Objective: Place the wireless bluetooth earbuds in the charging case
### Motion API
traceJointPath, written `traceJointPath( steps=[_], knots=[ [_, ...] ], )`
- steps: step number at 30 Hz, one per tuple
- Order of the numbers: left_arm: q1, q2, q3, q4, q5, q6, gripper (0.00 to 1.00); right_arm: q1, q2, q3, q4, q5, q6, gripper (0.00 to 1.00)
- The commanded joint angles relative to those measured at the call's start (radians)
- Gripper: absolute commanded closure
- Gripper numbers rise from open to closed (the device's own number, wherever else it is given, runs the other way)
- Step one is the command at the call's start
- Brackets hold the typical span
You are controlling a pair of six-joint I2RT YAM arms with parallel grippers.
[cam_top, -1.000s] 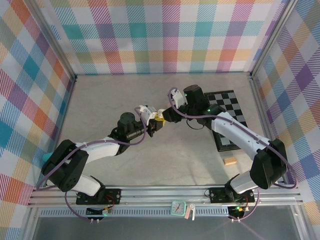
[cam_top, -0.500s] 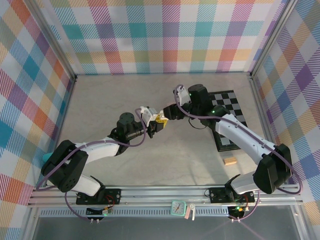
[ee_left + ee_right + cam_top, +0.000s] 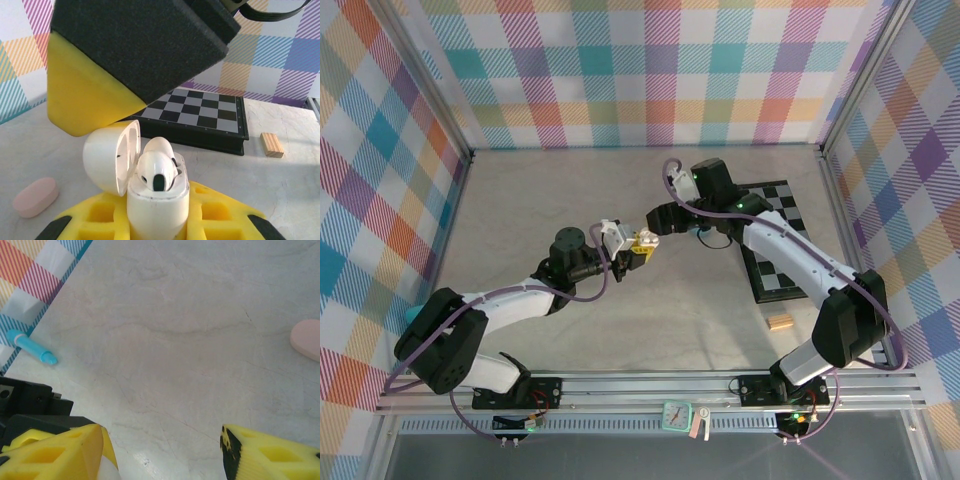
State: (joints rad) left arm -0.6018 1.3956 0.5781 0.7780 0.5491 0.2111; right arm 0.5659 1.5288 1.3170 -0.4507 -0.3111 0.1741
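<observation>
My left gripper (image 3: 640,245) is shut on a white charging case (image 3: 157,205), held upright between its yellow fingers. The lid (image 3: 107,157) stands open to the left. Two white earbuds (image 3: 156,170) sit in the case's wells, their rounded heads sticking up. My right gripper (image 3: 658,222) hovers just above and behind the case, open, with nothing between its fingers. One of its black and yellow fingers (image 3: 125,65) hangs over the case in the left wrist view. In the right wrist view bare table shows between the spread fingers (image 3: 265,452).
A pink pebble-like case (image 3: 35,196) lies on the table left of the held case. A black chessboard (image 3: 775,240) lies at the right, with a tan wooden block (image 3: 779,321) nearer the arms. A small light blue stick-shaped piece (image 3: 31,346) lies by the wall.
The right gripper has opened and moved a little away from the case. The left gripper kept its hold and shifted slightly.
</observation>
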Motion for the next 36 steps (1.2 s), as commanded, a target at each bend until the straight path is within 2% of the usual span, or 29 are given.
traceJointPath(
  steps=[1,16,19,22,26,29,36],
  knots=[
    [-0.005,-0.03,0.004,0.021,-0.036,0.017,0.86,0.006,-0.021,0.008,-0.092,-0.075,-0.086,0.36],
    [0.02,-0.015,0.016,0.037,0.01,-0.038,0.87,0.005,-0.151,-0.057,0.002,-0.047,-0.204,0.36],
    [0.026,-0.017,0.015,0.049,0.08,-0.04,0.86,0.005,-0.171,-0.089,0.044,-0.101,-0.26,0.34],
    [0.038,-0.018,0.029,0.043,0.192,-0.054,0.86,0.005,-0.213,-0.163,0.08,-0.235,-0.452,0.3],
    [0.043,-0.031,0.073,-0.044,0.344,-0.049,0.86,0.005,-0.255,-0.208,0.052,-0.307,-0.653,0.3],
    [0.043,-0.037,0.095,-0.087,0.404,-0.042,0.86,0.005,-0.251,-0.197,0.013,-0.328,-0.72,0.33],
    [0.043,-0.036,0.111,-0.09,0.442,-0.061,0.86,0.005,-0.19,-0.154,-0.042,-0.337,-0.726,0.54]
  ],
)
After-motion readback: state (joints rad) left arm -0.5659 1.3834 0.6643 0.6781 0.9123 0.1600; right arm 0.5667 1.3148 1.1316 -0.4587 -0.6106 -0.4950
